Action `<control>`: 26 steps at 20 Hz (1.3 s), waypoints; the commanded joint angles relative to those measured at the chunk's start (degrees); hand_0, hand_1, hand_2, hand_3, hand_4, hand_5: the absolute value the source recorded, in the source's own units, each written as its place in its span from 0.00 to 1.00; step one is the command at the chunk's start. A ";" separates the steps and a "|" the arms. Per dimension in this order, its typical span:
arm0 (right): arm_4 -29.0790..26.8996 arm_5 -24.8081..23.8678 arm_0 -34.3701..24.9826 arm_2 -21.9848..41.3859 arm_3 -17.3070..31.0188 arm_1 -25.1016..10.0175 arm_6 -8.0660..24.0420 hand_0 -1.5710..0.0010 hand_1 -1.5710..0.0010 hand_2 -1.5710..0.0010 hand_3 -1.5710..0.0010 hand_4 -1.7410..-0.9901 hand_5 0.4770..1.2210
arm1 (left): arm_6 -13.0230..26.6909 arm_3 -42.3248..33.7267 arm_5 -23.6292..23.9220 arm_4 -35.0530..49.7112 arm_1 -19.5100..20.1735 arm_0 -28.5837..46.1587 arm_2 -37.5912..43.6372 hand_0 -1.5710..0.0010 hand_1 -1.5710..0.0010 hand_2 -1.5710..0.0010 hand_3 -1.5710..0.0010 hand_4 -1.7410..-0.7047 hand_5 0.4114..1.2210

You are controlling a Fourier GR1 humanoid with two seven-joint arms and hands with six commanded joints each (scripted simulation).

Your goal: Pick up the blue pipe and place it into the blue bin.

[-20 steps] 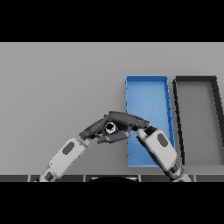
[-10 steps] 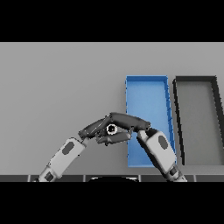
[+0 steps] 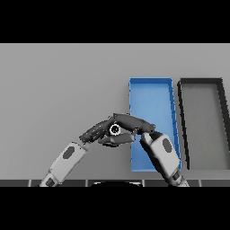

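Two bins sat on one grey table (image 3: 58, 85): one blue bin (image 3: 150, 92), one black bin (image 3: 202, 121). Two hands met: one left hand (image 3: 96, 133), one right hand (image 3: 132, 123). One small pipe end (image 3: 115, 130) showed between them.

Both hands meet just left of the blue bin (image 3: 150, 96).
Left hand (image 3: 96, 132) and right hand (image 3: 132, 123) touch, fingers curled together.

The grey table (image 3: 58, 81) looks smooth and matt, with no grain or sheen. Just right of the hands, the blue bin (image 3: 150, 92) shows a flat, plastic-like finish — and so does the black bin (image 3: 202, 85) beyond it. The arm shells (image 3: 162, 150) appear as smooth hard plastic, faintly glossy.
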 commanded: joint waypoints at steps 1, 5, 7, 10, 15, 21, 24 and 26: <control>-4.10 -0.77 -0.70 -0.75 0.30 0.29 2.63 0.00 0.00 0.00 0.00 0.33 1.00 | -1.37 -0.28 0.08 -0.48 0.45 0.59 -0.15 0.99 0.99 0.99 1.00 0.83 0.22; -18.87 -7.50 -4.44 -3.32 -0.55 0.54 11.99 0.00 0.00 0.00 0.00 0.33 1.00 | 0.17 -1.31 0.21 -0.81 0.83 1.16 -0.70 1.00 1.00 1.00 1.00 0.84 0.15; -23.08 -11.08 -8.21 -3.99 -0.38 -1.75 13.15 0.00 0.00 0.00 0.00 0.33 1.00 | 0.75 -1.01 0.04 -0.59 0.56 0.66 -0.62 1.00 1.00 1.00 1.00 0.84 0.14; -27.30 -16.39 -15.46 -6.08 0.01 -6.43 12.77 0.00 0.00 0.00 0.00 0.33 1.00 | 0.32 -0.70 0.43 -1.19 0.29 1.38 -0.98 1.00 1.00 1.00 1.00 0.85 0.11; -27.58 -17.11 -27.07 -12.82 6.20 -10.80 8.77 0.00 0.00 0.00 0.00 0.33 1.00 | -0.11 -2.15 -0.65 -0.35 1.60 1.56 -0.78 1.00 1.00 1.00 1.00 0.84 0.09; -17.61 -19.52 -31.07 -19.71 19.76 -15.90 5.56 0.00 0.00 0.00 0.00 0.32 1.00 | 1.84 -1.67 0.50 -0.96 1.35 0.87 -0.22 1.00 1.00 1.00 1.00 0.87 0.08; -14.77 -19.21 -28.60 -22.89 26.20 -17.63 6.06 0.00 0.00 0.00 0.00 0.32 1.00 | 0.63 -2.49 0.79 -1.77 2.33 1.87 -0.33 1.00 1.00 1.00 1.00 0.88 0.07; -12.89 -19.72 -25.86 -24.54 29.04 -18.41 7.01 0.00 0.00 0.00 0.00 0.32 1.00 | 1.76 -1.97 0.81 -1.55 2.41 1.11 0.22 1.00 1.00 1.00 1.00 0.88 0.06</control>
